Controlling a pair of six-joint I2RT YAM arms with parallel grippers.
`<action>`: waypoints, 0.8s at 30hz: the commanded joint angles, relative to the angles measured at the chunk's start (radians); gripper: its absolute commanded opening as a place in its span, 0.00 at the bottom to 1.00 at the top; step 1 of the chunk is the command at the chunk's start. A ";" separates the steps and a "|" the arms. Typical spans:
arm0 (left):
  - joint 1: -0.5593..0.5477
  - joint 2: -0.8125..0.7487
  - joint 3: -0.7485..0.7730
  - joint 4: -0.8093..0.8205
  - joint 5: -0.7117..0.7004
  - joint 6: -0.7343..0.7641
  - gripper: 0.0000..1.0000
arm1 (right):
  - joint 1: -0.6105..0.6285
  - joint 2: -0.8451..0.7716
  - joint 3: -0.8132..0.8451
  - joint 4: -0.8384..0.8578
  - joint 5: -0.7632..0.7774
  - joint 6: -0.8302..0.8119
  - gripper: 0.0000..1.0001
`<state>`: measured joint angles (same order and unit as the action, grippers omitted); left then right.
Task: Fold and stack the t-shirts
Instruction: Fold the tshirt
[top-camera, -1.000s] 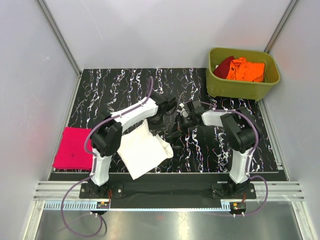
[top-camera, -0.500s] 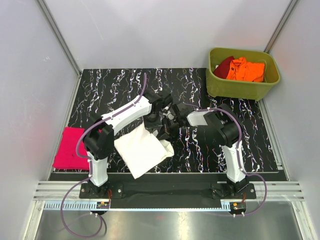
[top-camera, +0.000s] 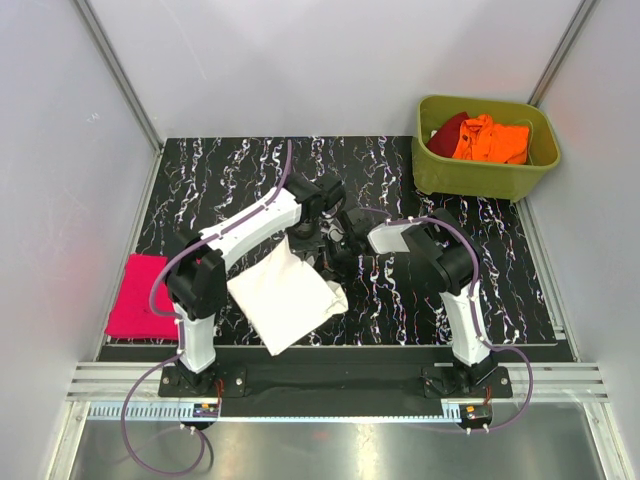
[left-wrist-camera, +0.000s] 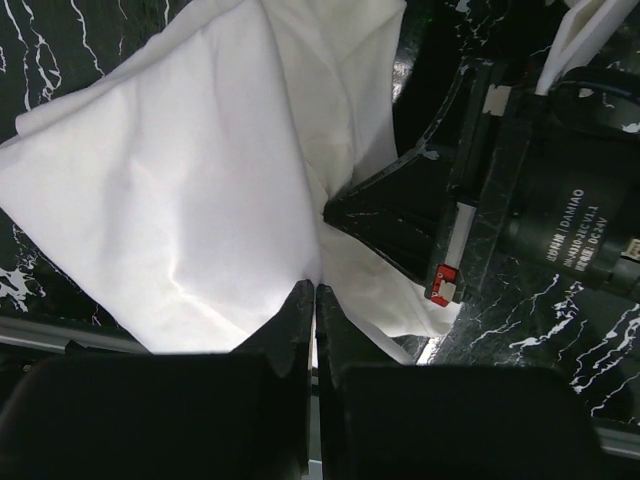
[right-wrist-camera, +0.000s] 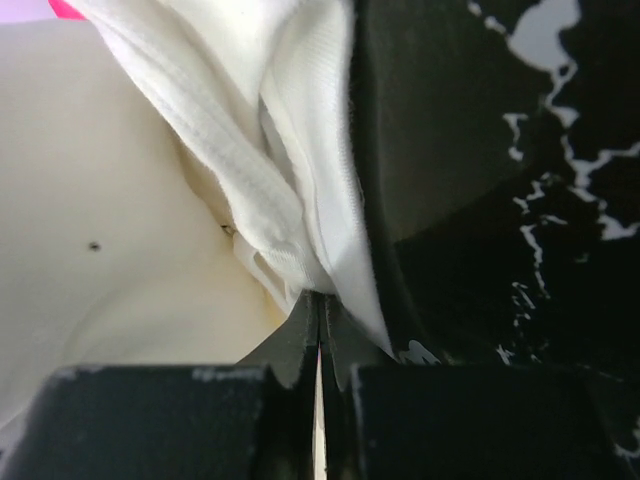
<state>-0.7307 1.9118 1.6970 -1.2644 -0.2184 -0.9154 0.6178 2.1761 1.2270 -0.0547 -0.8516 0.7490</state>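
The white t-shirt (top-camera: 284, 296) lies partly folded near the table's front, left of centre. It fills the left wrist view (left-wrist-camera: 190, 190) and the right wrist view (right-wrist-camera: 270, 170). My left gripper (top-camera: 308, 240) is shut on the shirt's far edge (left-wrist-camera: 316, 287). My right gripper (top-camera: 345, 255) is shut on a bunched fold of the same shirt (right-wrist-camera: 320, 295), close beside the left one. A folded magenta-pink t-shirt (top-camera: 145, 297) lies at the left edge. An orange t-shirt (top-camera: 492, 139) and a dark red one (top-camera: 447, 128) sit in the tub.
The olive-green tub (top-camera: 484, 172) stands at the back right corner of the black marbled table (top-camera: 220, 175). Grey walls close in the left, back and right sides. The right arm's body (left-wrist-camera: 560, 200) shows close in the left wrist view.
The right gripper has moved left and nearer to the left one at the white shirt's far edge. The shirt's shape has hardly changed.
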 joint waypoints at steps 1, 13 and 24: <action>0.007 -0.033 0.066 0.005 -0.027 0.015 0.00 | 0.019 0.002 -0.014 -0.085 0.146 -0.039 0.00; 0.010 0.027 0.070 0.017 -0.035 0.049 0.00 | 0.019 -0.022 -0.011 -0.069 0.120 -0.017 0.00; 0.010 0.021 0.000 0.057 -0.032 0.067 0.00 | 0.013 -0.119 0.051 -0.149 0.139 -0.008 0.02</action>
<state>-0.7261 1.9404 1.6989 -1.2289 -0.2230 -0.8677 0.6273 2.1239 1.2366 -0.1562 -0.7532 0.7437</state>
